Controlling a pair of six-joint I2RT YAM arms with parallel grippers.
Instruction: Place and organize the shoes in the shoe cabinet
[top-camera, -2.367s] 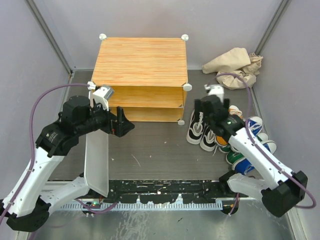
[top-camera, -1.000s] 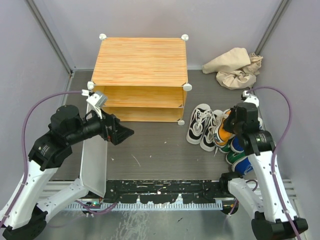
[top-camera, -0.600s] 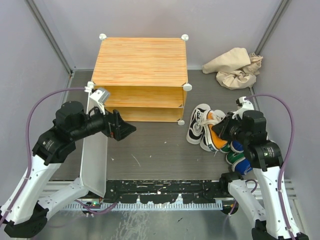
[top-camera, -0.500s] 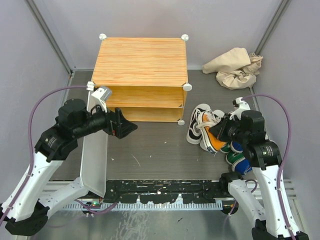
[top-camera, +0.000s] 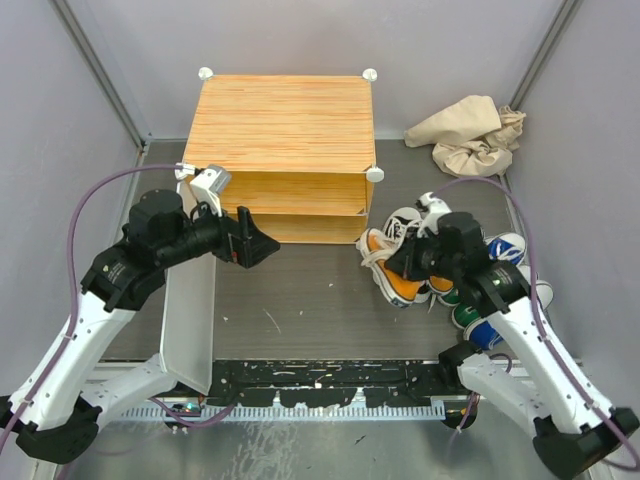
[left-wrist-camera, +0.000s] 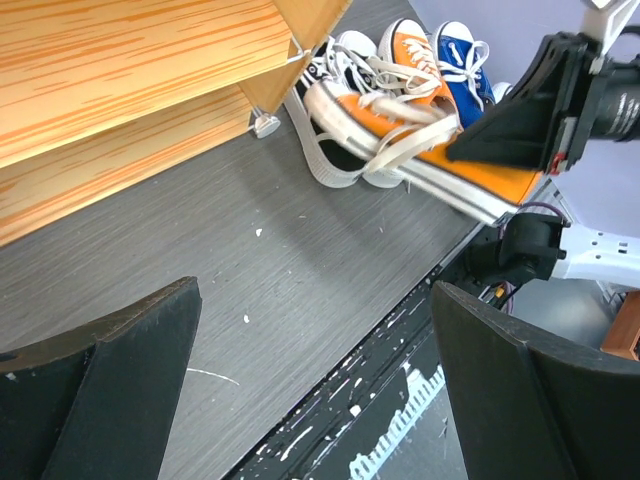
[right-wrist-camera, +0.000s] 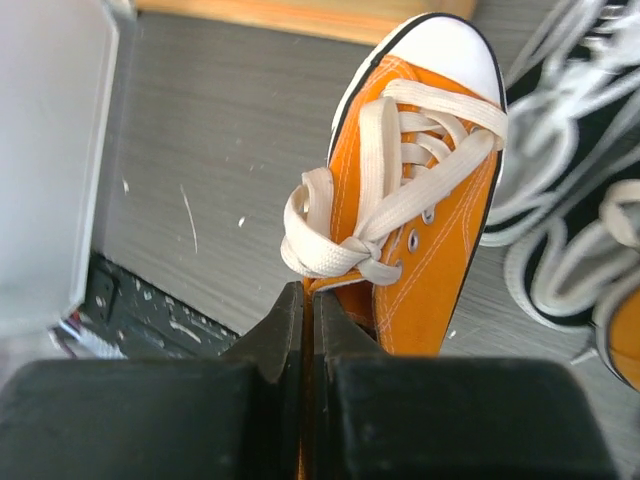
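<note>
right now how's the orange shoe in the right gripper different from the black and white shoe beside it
The orange shoe is pinched near its heel opening by the right gripper, while the black-and-white shoe lies free on the table. The orange shoe's upper is orange; the black-and-white shoe's is black. Both are lace-ups with white laces.
</note>
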